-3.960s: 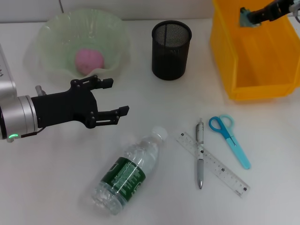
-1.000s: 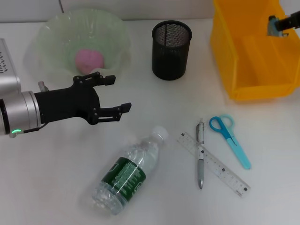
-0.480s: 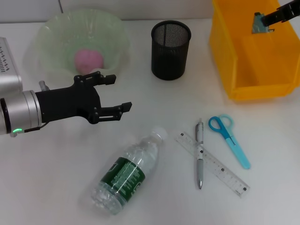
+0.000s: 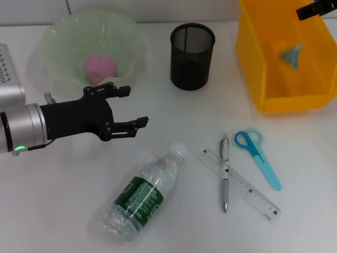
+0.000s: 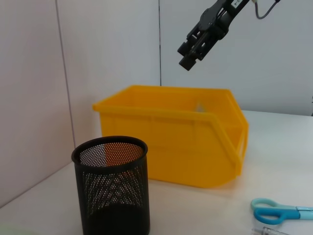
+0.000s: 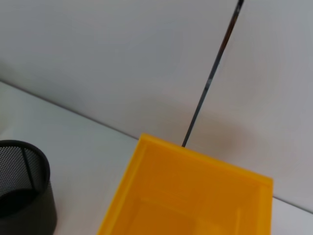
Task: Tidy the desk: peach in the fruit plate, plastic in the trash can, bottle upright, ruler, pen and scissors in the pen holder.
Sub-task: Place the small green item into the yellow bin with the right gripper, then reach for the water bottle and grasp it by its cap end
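Observation:
A teal plastic scrap [image 4: 291, 54] is inside the yellow bin [image 4: 253, 63], apart from my right gripper [image 4: 310, 9], which hangs open and empty above the bin's far right; it also shows in the left wrist view [image 5: 188, 55]. My left gripper [image 4: 135, 105] is open and empty, hovering between the green plate [image 4: 58, 31] with the pink peach [image 4: 100, 67] and the lying clear bottle [image 4: 145, 192]. The black mesh pen holder [image 4: 192, 48] stands empty. The pen [image 4: 225, 171], ruler [image 4: 239, 183] and blue scissors [image 4: 258, 157] lie on the table at the front right.
The bin [image 5: 171, 137] stands right of the pen holder [image 5: 112, 191], close to the scissors [image 5: 279, 213]. The right wrist view shows the bin [image 6: 195, 196], the pen holder's rim [image 6: 22, 191] and a grey wall behind the table.
My right gripper has let go of the teal plastic, which has dropped into the yellow bin, and the gripper has drawn back up and to the right. The left arm has barely moved.

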Action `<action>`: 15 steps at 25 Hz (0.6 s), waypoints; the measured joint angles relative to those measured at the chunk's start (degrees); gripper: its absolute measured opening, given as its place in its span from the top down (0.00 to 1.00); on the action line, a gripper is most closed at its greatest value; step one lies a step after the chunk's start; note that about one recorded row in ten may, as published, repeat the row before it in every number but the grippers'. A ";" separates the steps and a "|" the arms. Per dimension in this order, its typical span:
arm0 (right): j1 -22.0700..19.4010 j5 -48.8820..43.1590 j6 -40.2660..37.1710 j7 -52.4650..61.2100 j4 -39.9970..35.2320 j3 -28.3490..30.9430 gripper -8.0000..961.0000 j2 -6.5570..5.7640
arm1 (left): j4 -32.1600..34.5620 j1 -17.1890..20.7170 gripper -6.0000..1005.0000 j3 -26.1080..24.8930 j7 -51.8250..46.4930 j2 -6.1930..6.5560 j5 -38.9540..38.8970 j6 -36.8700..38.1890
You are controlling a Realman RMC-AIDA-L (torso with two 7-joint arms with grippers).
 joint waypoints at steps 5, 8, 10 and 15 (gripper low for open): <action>2.64 -0.93 -2.24 0.51 4.72 0.77 0.19 -0.81 | -0.06 0.11 0.17 0.01 -0.02 0.02 0.04 0.10; 0.78 -1.06 -1.55 0.42 0.59 0.11 0.19 -0.15 | 0.23 0.26 0.17 -0.02 -0.07 0.01 0.06 0.31; 0.47 -1.07 -0.96 0.40 1.61 0.21 0.19 -0.12 | 0.16 0.44 0.17 -0.28 0.18 -0.02 0.06 0.35; -8.30 13.79 0.50 -1.69 -9.61 0.49 0.19 0.01 | 0.43 1.25 0.17 -0.54 0.40 -0.01 -0.46 0.62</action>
